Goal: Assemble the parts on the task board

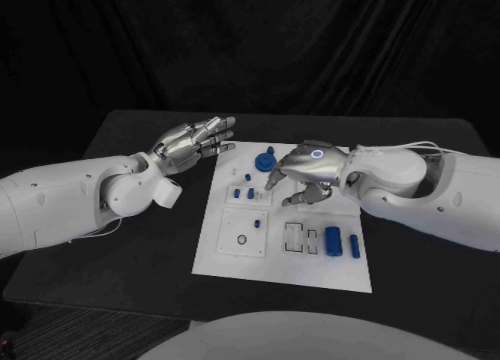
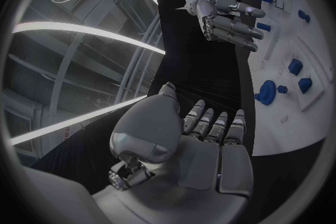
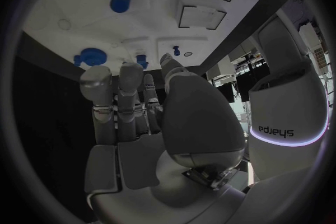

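The white task board (image 1: 280, 262) lies mid-table. At its far end stands a round blue part (image 1: 266, 160), with two small blue pegs (image 1: 244, 193) nearer. Two blue cylinders (image 1: 334, 240) lie at its right side beside two empty slots (image 1: 301, 238). My right hand (image 1: 303, 176) hovers over the board's far part, just right of the round part, fingers curled and holding nothing. My left hand (image 1: 193, 142) is raised beside the board's far left corner, fingers stretched out and empty. In the wrist views both palms are bare: left hand (image 2: 203, 145), right hand (image 3: 140, 123), round part (image 3: 91, 57).
A small blue peg (image 1: 254, 223) and a dark ring (image 1: 242, 240) sit on a raised white block at the board's left. The black table (image 1: 131, 247) extends around the board on all sides, and its near edge runs close to the board.
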Tool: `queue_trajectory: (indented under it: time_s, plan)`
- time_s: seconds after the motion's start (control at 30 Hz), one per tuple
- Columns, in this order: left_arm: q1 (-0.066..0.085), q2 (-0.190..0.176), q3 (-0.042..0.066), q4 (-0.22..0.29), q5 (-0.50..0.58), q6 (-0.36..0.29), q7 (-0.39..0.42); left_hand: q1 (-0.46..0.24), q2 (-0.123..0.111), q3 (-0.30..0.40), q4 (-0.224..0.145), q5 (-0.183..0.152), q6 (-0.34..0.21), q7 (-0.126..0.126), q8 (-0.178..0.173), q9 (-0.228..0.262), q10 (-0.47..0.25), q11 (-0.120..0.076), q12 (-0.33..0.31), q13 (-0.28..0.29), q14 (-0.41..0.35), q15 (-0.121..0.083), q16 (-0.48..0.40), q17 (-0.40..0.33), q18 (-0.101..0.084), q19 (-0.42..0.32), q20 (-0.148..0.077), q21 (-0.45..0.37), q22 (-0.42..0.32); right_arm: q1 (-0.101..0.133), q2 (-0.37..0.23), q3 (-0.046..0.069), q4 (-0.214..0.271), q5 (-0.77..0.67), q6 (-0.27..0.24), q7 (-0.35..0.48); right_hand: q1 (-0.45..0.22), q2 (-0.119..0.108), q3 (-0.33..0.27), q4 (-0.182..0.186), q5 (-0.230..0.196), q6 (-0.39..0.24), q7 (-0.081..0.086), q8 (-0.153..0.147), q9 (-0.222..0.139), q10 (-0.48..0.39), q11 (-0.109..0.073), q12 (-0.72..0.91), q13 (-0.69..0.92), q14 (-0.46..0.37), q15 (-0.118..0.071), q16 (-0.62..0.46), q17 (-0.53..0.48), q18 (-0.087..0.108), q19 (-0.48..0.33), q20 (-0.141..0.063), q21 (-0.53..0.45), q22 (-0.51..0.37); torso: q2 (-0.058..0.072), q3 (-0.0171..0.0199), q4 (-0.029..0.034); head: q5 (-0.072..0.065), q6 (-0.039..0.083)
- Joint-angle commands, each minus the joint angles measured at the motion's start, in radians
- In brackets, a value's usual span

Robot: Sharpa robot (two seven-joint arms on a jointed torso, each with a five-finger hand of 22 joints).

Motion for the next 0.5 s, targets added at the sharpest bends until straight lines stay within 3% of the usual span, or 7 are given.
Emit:
queue_trajectory:
  time_s: [0.03,0.17,0.23,0.27,0.4,0.43,0.5]
  plan:
    - [-0.002,0.0,0.001,0.0,-0.001,0.007,0.028,0.004,0.004,-0.008,-0.001,0.001,0.006,-0.005,0.007,0.002,0.007,0.003,0.007,0.002,0.003,0.0,0.002,0.0,-0.016,0.007,-0.001,0.004,-0.002,0.015,-0.036,0.0,0.005,0.086,0.024,-0.041,-0.04,-0.039,-0.041,0.014,-0.017,-0.029,-0.015,-0.015,-0.011,0.002,0.005,-0.007,-0.008,0.01,0.0,0.019,0.019,-0.014,0.015,-0.001,0.026,0.016,0.0,0.0,0.0003,-0.003,0.0]
    - [-0.002,-0.001,0.001,0.002,-0.001,0.002,0.041,0.01,0.003,-0.008,-0.002,0.003,0.001,-0.008,0.009,0.001,-0.001,-0.004,0.009,0.0,-0.011,-0.005,-0.008,-0.004,-0.017,0.001,-0.002,0.0,-0.012,0.024,-0.073,0.0,-0.001,0.099,0.074,-0.064,-0.074,-0.057,-0.057,0.014,-0.018,-0.12,-0.022,-0.02,-0.033,0.016,0.006,-0.013,-0.011,0.042,-0.002,0.144,0.156,-0.034,0.05,-0.004,0.149,0.071,0.0,0.0003,0.0,0.004,0.0]
    - [-0.002,-0.002,0.001,0.003,-0.001,0.0,0.045,0.017,0.001,-0.008,-0.002,0.004,-0.018,-0.036,0.005,-0.002,-0.015,-0.011,0.006,-0.003,-0.022,-0.009,-0.015,-0.006,-0.016,-0.005,-0.003,-0.003,-0.02,0.026,-0.084,-0.001,-0.006,0.102,0.094,-0.071,-0.089,-0.065,-0.065,0.014,-0.019,-0.139,-0.023,-0.018,-0.04,0.023,0.005,-0.023,-0.012,0.059,-0.004,0.227,0.245,-0.044,0.068,-0.007,0.214,0.103,0.0,-0.0004,0.0003,0.003,0.0]
    - [-0.002,-0.002,0.001,0.003,-0.001,-0.002,0.048,0.023,0.0,-0.008,-0.003,0.003,-0.012,-0.098,0.004,-0.002,-0.024,-0.011,0.005,-0.004,-0.032,-0.013,-0.022,-0.008,-0.012,-0.013,-0.004,-0.008,-0.03,0.027,-0.089,-0.001,-0.009,0.103,0.102,-0.074,-0.093,-0.064,-0.066,0.015,-0.019,-0.135,-0.025,-0.016,-0.041,0.03,0.004,-0.025,-0.011,0.057,-0.004,0.236,0.251,-0.044,0.069,-0.007,0.218,0.107,0.0,-0.0006,0.0001,0.003,0.0]
    - [-0.002,-0.003,0.001,0.002,-0.001,-0.012,0.061,0.029,-0.004,-0.009,-0.004,0.002,-0.033,-0.127,-0.019,-0.008,-0.036,-0.034,0.0,-0.007,-0.049,-0.032,-0.039,-0.015,0.004,-0.026,-0.012,-0.014,-0.048,0.024,-0.101,-0.001,-0.02,0.106,0.128,-0.074,-0.11,-0.062,-0.074,0.015,-0.019,-0.095,-0.02,-0.01,-0.039,0.054,0.003,-0.025,-0.01,0.051,-0.005,0.244,0.253,-0.042,0.066,-0.008,0.216,0.112,-0.002,-0.0026,-0.0019,0.01,0.0]
    - [-0.002,-0.003,0.001,0.001,-0.001,-0.016,0.067,0.029,-0.006,-0.01,-0.004,0.002,-0.039,-0.129,-0.025,-0.009,-0.04,-0.038,-0.002,-0.007,-0.052,-0.036,-0.043,-0.016,0.008,-0.031,-0.013,-0.016,-0.054,0.021,-0.103,-0.001,-0.023,0.106,0.129,-0.07,-0.135,-0.063,-0.09,0.015,-0.019,-0.048,-0.009,0.0,-0.034,0.081,0.003,-0.016,-0.008,0.046,-0.004,0.241,0.246,-0.041,0.062,-0.008,0.208,0.112,-0.003,-0.002,-0.0021,0.011,0.0]
    - [-0.003,-0.004,0.001,0.001,-0.001,-0.021,0.079,0.028,-0.006,-0.01,-0.003,0.003,-0.052,-0.116,-0.038,-0.01,-0.045,-0.045,-0.005,-0.008,-0.058,-0.047,-0.051,-0.019,0.011,-0.042,-0.012,-0.021,-0.071,0.016,-0.104,-0.001,-0.028,0.107,0.128,-0.062,-0.154,-0.058,-0.108,0.016,-0.019,-0.028,0.011,0.007,-0.032,0.117,0.002,-0.003,-0.004,0.042,-0.004,0.242,0.244,-0.04,0.06,-0.007,0.207,0.115,-0.001,0.0005,-0.0005,0.01,0.0]
